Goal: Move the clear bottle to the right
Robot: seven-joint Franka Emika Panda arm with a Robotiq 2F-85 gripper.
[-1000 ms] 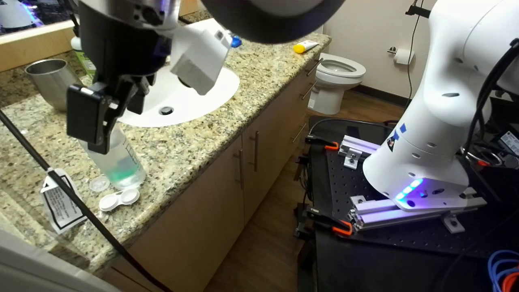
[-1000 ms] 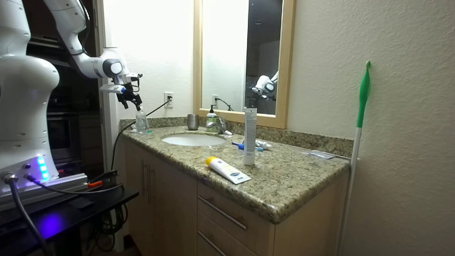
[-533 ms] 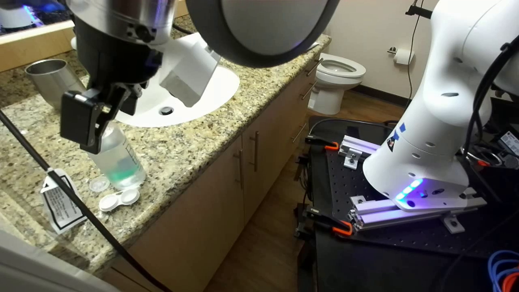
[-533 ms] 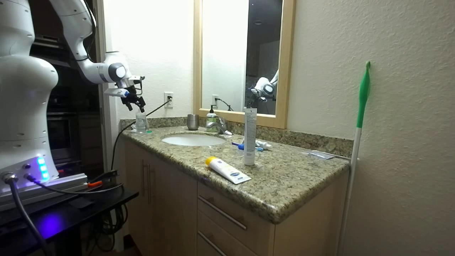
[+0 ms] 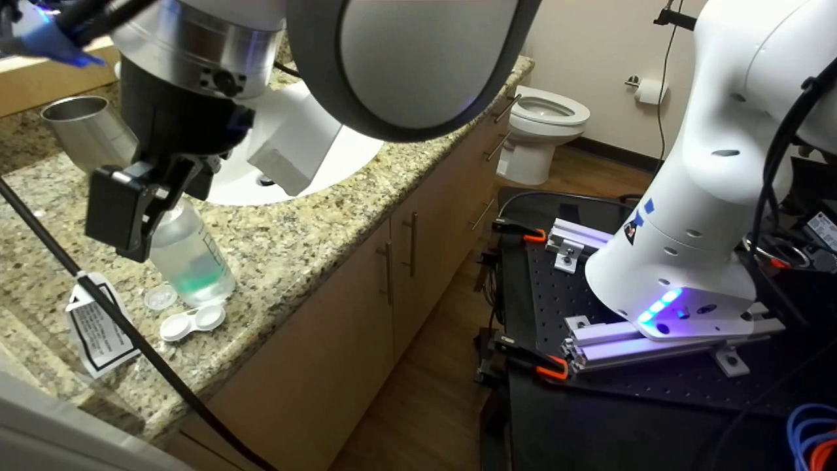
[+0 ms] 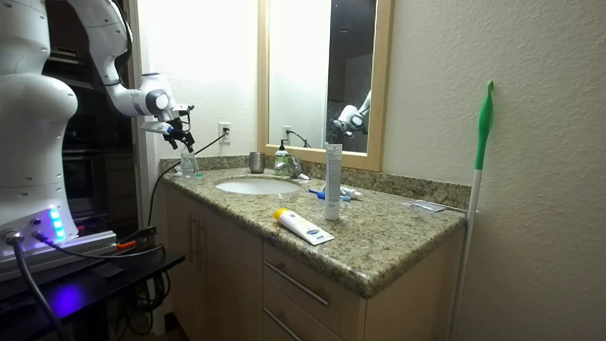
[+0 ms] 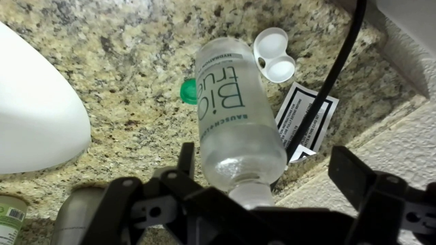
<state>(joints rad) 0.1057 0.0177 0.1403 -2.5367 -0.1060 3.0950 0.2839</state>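
The clear bottle (image 5: 196,265) stands upright on the counter near its end, and shows in both exterior views (image 6: 188,164). In the wrist view the bottle (image 7: 235,109) fills the middle, its neck toward the gripper. My gripper (image 7: 264,153) is open, its fingers spread wide on either side of the bottle's neck and shoulder. I see gaps on both sides, wider on the right. In both exterior views the gripper (image 5: 167,219) is tilted at the height of the bottle's top (image 6: 182,147). The gripper hides part of the neck.
A white lens case (image 5: 193,322), a paper tag (image 5: 104,327) and a black cord (image 7: 327,85) lie close to the bottle. A green cap (image 7: 188,92) is beside it. The sink (image 6: 258,186), metal cup (image 6: 257,162) and green soap bottle (image 6: 281,164) are nearby.
My gripper has come down and closer around the top of the bottle. It shifted left in an exterior view and slightly right in an exterior view. The bottle has not moved.
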